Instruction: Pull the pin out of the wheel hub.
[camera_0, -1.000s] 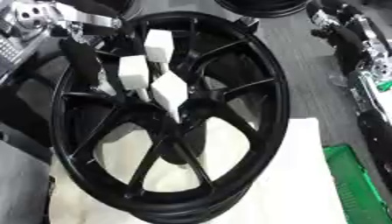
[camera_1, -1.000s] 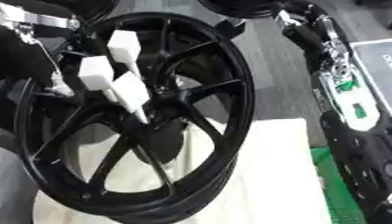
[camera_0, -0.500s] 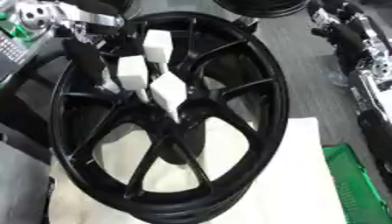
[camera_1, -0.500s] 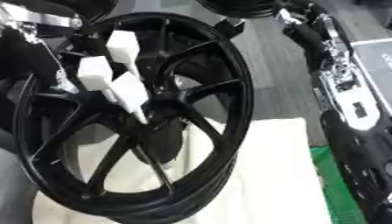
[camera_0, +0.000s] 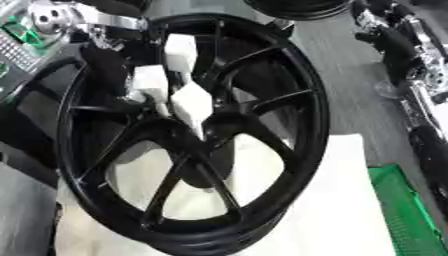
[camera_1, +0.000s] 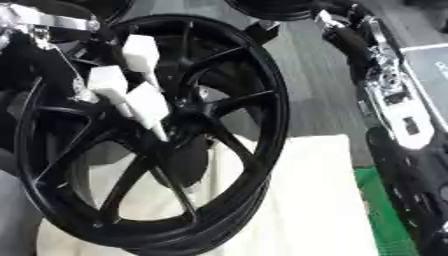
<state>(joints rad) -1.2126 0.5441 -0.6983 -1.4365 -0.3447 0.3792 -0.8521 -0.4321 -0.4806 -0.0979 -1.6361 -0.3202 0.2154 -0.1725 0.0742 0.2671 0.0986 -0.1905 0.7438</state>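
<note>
The pin is one of the three with white cube heads at the middle of the black wheel hub (camera_0: 210, 131), which lies flat on a cream cloth (camera_0: 332, 210). My left hand (camera_0: 179, 92) has its fingers (camera_0: 191, 102) right beside them; whether they're pinching anything, I can't tell.

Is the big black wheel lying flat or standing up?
Lying flat. The wheel rests on the white cloth, and you can see cloth through its spokes. The left robot hand reaches toward its hub.

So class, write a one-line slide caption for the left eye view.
Left robot hand reaching at white cube-headed pins at the hub of a black spoked wheel resting on white cloth.
</note>
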